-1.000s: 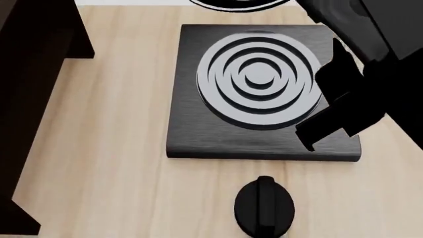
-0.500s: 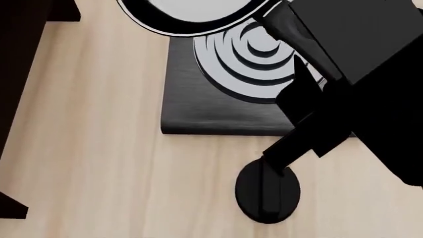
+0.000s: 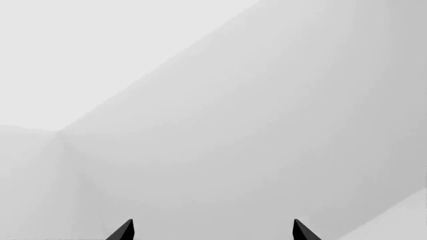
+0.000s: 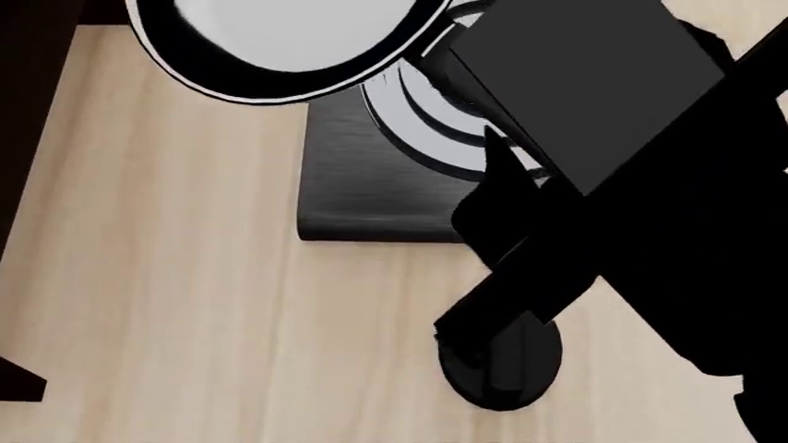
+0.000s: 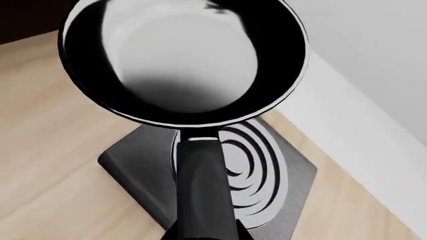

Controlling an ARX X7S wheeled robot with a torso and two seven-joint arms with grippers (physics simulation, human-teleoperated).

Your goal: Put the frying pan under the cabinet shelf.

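The frying pan (image 5: 183, 55), glossy black with a pale inside, hangs above the wooden table and the far-left corner of the burner plate. My right gripper (image 5: 203, 235) is shut on its handle (image 5: 200, 185). In the head view the frying pan (image 4: 283, 37) fills the top, and my right arm covers its handle. The dark cabinet shelf (image 4: 25, 92) runs along the left edge, left of the pan. My left gripper (image 3: 212, 231) is open, facing only a blank pale wall.
The square black burner plate (image 4: 357, 185) with grey rings lies under the pan and my arm. A round black knob (image 4: 499, 365) sits on the table in front of it, partly covered by my right arm. A white wall (image 5: 373, 100) stands behind the table.
The pan has come well into the head view from the top, moving left and nearer. My right arm has swept nearer over the burner plate and now overlaps the knob.
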